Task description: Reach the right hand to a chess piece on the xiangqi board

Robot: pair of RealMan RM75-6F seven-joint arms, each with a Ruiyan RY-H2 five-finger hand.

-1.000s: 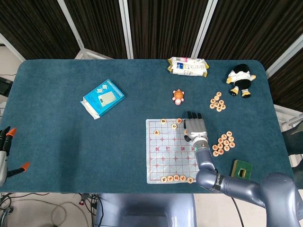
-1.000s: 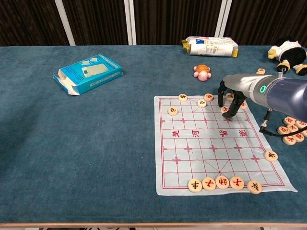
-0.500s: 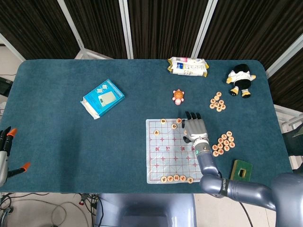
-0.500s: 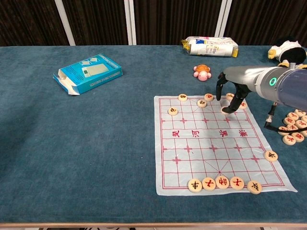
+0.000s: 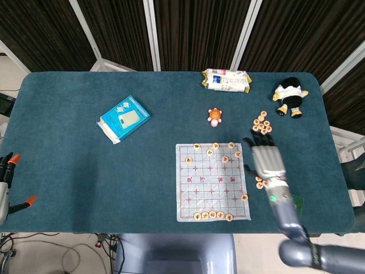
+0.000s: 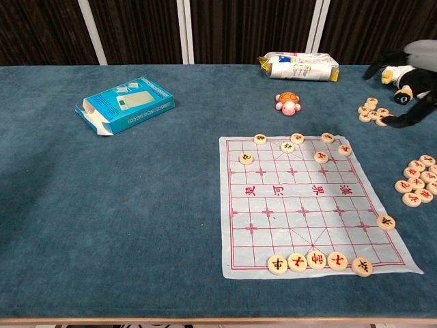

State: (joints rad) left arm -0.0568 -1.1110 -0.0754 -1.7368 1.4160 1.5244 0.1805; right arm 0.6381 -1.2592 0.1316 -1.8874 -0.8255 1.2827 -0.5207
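The right hand (image 5: 267, 161) is hovering just off the right edge of the board (image 5: 212, 182), fingers spread wide and holding nothing. In the chest view it is showing only at the upper right edge (image 6: 410, 82), dark fingers splayed above the table (image 5: 68, 171).

The board is lying near the front edge of the table, right of centre. Along its far edge a scatter of pieces (image 6: 298, 139) is sitting, the one nearest the hand being at the far right corner (image 6: 345, 150). A row of pieces (image 6: 317, 260) is lining the board's near edge, and a single piece (image 6: 386, 222) is resting on the right edge.

Off the board, a cluster of loose pieces (image 6: 416, 183) is lying just to its right, another cluster (image 5: 262, 121) farther back. A turtle toy (image 5: 214, 117) is sitting beyond the board, a blue box (image 5: 124, 119) toward the left, a packet (image 5: 226, 80) at the back edge and a penguin plush (image 5: 290, 96) near the back right corner.

The left hand (image 5: 5, 185) is showing at the frame's left edge, off the table; it is wide open.
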